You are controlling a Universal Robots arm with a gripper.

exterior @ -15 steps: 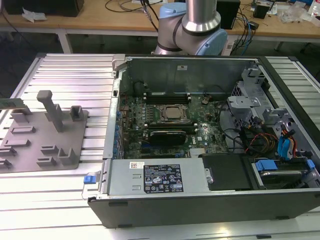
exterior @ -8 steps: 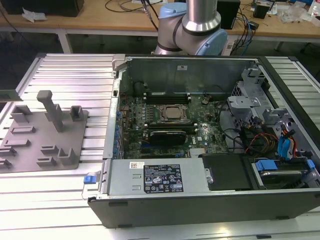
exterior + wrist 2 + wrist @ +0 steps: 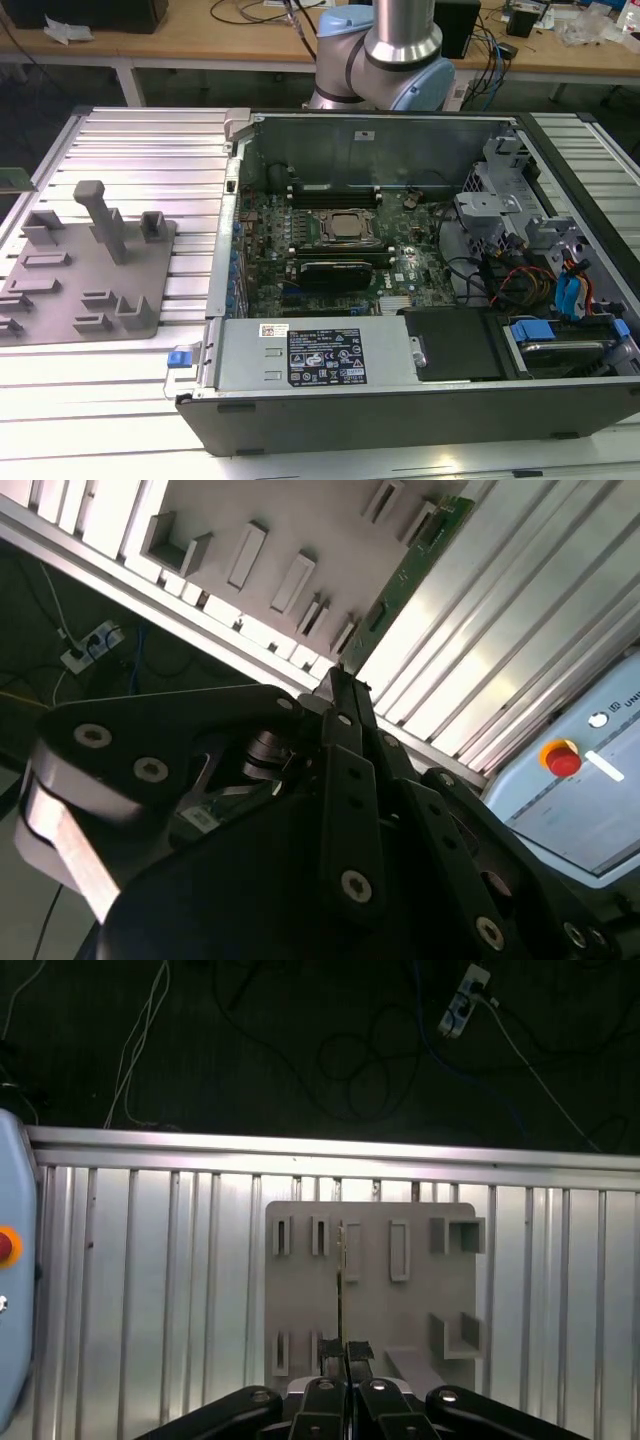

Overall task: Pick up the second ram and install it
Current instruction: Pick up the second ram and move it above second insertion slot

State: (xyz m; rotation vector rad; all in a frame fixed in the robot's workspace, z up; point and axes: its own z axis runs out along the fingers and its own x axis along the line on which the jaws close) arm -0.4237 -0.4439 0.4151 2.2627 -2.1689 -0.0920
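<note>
Second wrist view: the gripper (image 3: 338, 680) is pinched tight on the second ram (image 3: 410, 572), its held end hidden behind the fingertips, near the grey tray (image 3: 300, 515).

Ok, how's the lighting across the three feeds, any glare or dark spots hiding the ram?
Exterior view: glare washes out the ribbed table along the picture's bottom. Second wrist view: the fingers are a dark silhouette and the table glares, yet the green second ram is readable. First wrist view: even light on the grey tray, floor almost black, ram edge-on, just a thin line.
</note>
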